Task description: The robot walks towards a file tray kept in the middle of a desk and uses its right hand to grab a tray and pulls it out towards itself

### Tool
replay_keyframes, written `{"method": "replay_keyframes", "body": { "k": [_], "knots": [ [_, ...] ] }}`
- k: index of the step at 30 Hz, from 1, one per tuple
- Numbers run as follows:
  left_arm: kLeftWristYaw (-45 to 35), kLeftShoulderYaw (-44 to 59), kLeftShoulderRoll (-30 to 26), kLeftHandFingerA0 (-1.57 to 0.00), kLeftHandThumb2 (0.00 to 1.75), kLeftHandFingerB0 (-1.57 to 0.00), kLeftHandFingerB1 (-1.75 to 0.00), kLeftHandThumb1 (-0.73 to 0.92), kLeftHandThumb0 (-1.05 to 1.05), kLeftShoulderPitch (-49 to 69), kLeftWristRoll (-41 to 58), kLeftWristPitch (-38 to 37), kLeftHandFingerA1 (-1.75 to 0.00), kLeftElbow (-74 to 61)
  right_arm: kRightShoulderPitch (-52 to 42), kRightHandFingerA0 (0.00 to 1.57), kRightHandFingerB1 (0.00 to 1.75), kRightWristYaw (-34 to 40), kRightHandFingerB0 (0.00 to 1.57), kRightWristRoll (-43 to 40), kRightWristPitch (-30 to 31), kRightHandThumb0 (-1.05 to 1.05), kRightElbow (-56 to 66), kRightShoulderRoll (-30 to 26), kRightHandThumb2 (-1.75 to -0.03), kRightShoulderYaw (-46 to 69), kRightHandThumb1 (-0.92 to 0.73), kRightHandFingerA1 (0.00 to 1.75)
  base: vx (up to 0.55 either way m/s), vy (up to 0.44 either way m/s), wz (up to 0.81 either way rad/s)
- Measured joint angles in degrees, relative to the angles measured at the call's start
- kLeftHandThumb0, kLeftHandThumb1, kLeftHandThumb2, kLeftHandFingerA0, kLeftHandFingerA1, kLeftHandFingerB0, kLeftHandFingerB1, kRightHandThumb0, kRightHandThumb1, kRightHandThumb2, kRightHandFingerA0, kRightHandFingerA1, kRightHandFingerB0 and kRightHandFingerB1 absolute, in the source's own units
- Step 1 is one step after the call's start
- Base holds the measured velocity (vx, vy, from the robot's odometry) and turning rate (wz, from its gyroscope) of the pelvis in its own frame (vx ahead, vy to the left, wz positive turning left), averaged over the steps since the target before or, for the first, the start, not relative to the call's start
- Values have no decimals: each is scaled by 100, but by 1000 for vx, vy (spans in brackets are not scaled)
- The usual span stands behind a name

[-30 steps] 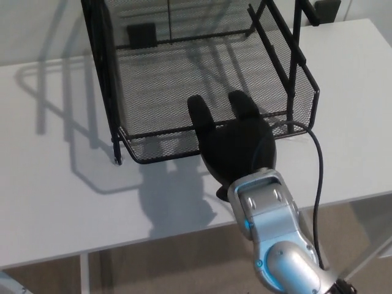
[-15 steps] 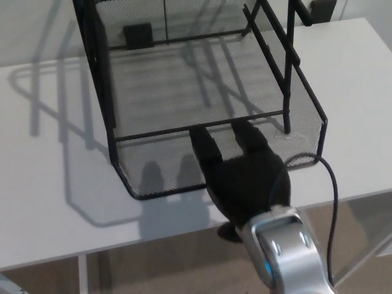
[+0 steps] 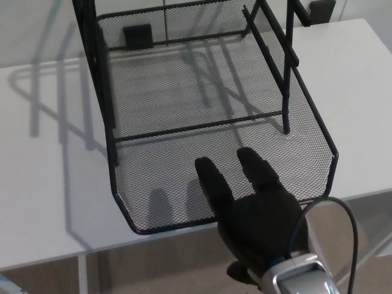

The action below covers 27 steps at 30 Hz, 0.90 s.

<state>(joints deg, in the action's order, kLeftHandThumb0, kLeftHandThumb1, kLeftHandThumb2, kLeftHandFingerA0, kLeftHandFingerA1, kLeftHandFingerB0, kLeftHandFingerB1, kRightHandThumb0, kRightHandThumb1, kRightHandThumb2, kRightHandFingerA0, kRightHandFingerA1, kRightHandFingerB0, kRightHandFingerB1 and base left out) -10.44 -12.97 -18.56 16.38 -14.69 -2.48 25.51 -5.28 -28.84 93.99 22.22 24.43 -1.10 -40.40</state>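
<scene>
Fingers (image 3: 211,177) of right hand (image 3: 257,214) hooked over tray (image 3: 153,177) front rim, overhanging desk (image 3: 43,184) edge

No readable text, labels, brands or numbers anywhere: tray (image 3: 318,131), desk (image 3: 43,202) and right hand (image 3: 254,211) all unmarked.

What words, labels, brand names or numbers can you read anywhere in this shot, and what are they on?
None can be read.
The black mesh tray and its frame carry no lettering.
The small black plate at the tray's back is blank.
The white desk and the right hand show no print.
</scene>
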Motion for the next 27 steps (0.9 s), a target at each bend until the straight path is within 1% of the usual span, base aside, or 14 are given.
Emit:
{"method": "replay_keyframes", "body": {
  "k": [3,7,9,10,14,15,17,18,19,20,22,24,25,27],
  "knots": [
    [-1,-1,-10,-34,94,-14,-50,46,-27,-9,-6,-3,-61,1,-115,0,5,153,0,-4,-45,-50,5,-69,-65,-6,-28,12,0,0,0],
    [-2,2,-10,-34,94,-13,-49,45,-30,-5,-7,-2,-61,-16,-197,0,1,318,0,-17,-113,-56,60,-142,-66,-7,-31,8,0,0,0],
    [-5,1,-12,-34,94,-13,-49,45,-30,-4,-7,-3,-61,-17,-231,0,2,322,0,-18,-149,-54,169,-164,-65,-14,-30,9,0,0,0],
    [-7,1,-14,-42,62,-27,-32,65,-42,-4,-8,-3,-47,-18,-247,0,1,315,0,-22,-163,-55,239,-175,-65,-12,-30,8,0,0,0],
    [-8,-1,-14,-44,61,-29,-33,65,-40,-3,-25,-2,-52,-34,-273,0,0,252,0,-92,-339,-53,804,-266,-63,-10,-28,6,0,0,0],
    [-8,0,-13,-43,61,-29,-32,65,-41,-4,-25,-3,-50,-33,-273,0,0,238,0,-128,-402,-58,1004,-297,-66,-10,-32,5,0,0,0],
    [-8,-1,-12,-42,61,-28,-32,65,-43,-4,-27,-2,-47,-34,-270,0,0,191,0,-155,-482,-61,1279,-330,-67,-10,-34,5,0,0,0],
    [-8,0,-9,-42,61,-29,-32,65,-43,-2,-27,-2,-47,-36,-269,0,0,158,0,-165,-527,-53,1438,-347,-55,-11,-52,0,0,0,0],
    [-8,0,-5,-42,61,-29,-32,64,-44,0,-27,-2,-46,-37,-255,0,0,131,0,-179,-569,-54,1544,-350,-56,-6,-52,0,0,0,0],
    [-8,1,2,-41,59,-29,-31,62,-43,0,-26,-2,-45,-39,-223,0,0,97,0,-189,-614,-64,1657,-350,-70,6,-41,0,0,0,0],
    [-8,0,14,-38,59,-28,-32,64,-45,4,-26,-2,-47,-39,-155,0,0,28,0,-205,-699,-67,1864,-350,-71,28,-42,0,0,0,0],
    [-9,0,15,-41,59,-28,-33,64,-45,11,-26,-2,-54,-39,-85,0,0,-43,0,-217,-791,-66,2037,-347,-71,43,-41,0,0,0,0],
    [-9,0,15,-40,60,-27,-33,64,-45,13,-26,-2,-55,-38,-68,0,0,-60,0,-221,-816,-67,2085,-345,-71,49,-41,0,0,0,0],
    [-10,0,15,-39,60,-28,-33,64,-45,27,-26,-2,-51,-35,-14,0,0,-120,0,-258,-941,-68,2256,-312,-72,93,-42,0,0,0,0]
  ]
}}
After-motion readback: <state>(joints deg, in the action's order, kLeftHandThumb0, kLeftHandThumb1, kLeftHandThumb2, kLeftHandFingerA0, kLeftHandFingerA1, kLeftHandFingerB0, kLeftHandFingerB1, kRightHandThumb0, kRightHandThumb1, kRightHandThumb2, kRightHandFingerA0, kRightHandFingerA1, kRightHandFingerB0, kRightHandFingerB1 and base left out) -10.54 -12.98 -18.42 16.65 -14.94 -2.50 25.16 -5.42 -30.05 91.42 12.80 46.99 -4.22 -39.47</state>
